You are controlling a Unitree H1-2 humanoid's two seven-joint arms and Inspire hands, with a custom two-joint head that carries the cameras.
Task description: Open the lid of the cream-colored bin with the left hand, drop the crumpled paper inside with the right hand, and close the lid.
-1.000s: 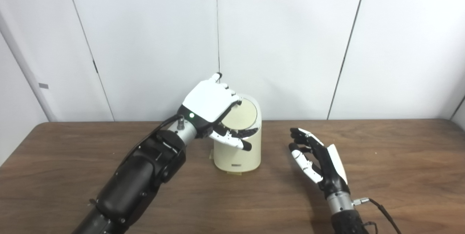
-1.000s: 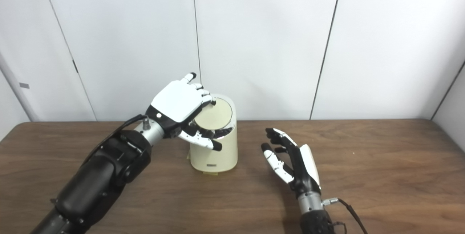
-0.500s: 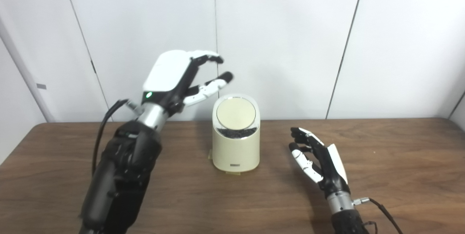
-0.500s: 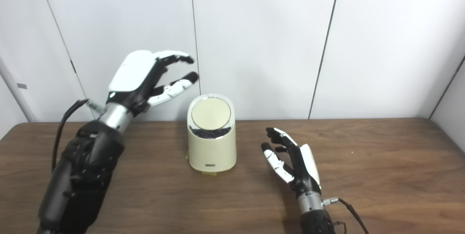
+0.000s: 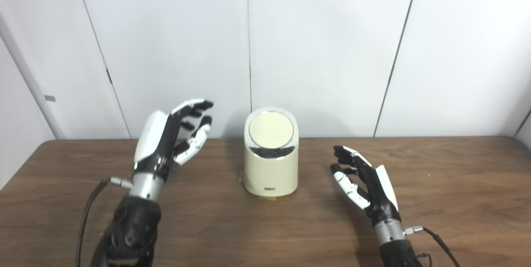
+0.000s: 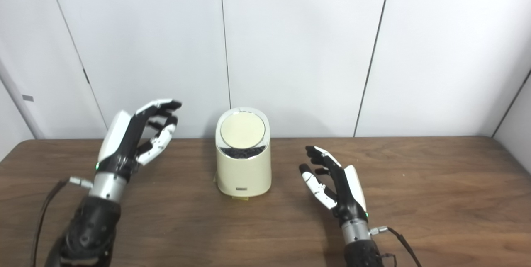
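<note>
Two hands are in view, one on each side of the cream-colored bin (image 5: 270, 163), and neither touches it. The left hand (image 5: 166, 142) is raised above the table (image 5: 456, 184), well left of the bin, with its white back turned outward and its palm toward the bin. Its fingers (image 5: 195, 107) are spread and slightly curled, the thumb apart from them, and it holds nothing. The right hand (image 5: 365, 182) sits lower, close over the table surface to the right of the bin; it does not rest on the wood. Its palm faces the bin, its fingers (image 5: 342, 153) extend apart toward the wall, and it is likewise empty.

The bin stands upright on the table, near the table's far edge and roughly midway between the two hands. Its long axis is vertical. Its body is a rounded cylinder with a small dark label low on the front face. The lid (image 5: 271, 129) is a round cream disc in a pale rim, set on a slant so that its face tilts toward the cameras. It lies seated in its rim. A dark band shows directly below the lid's lower edge; what it is cannot be told. The crumpled paper is not visible in either view. A cable (image 5: 435, 238) runs from the right wrist.
</note>
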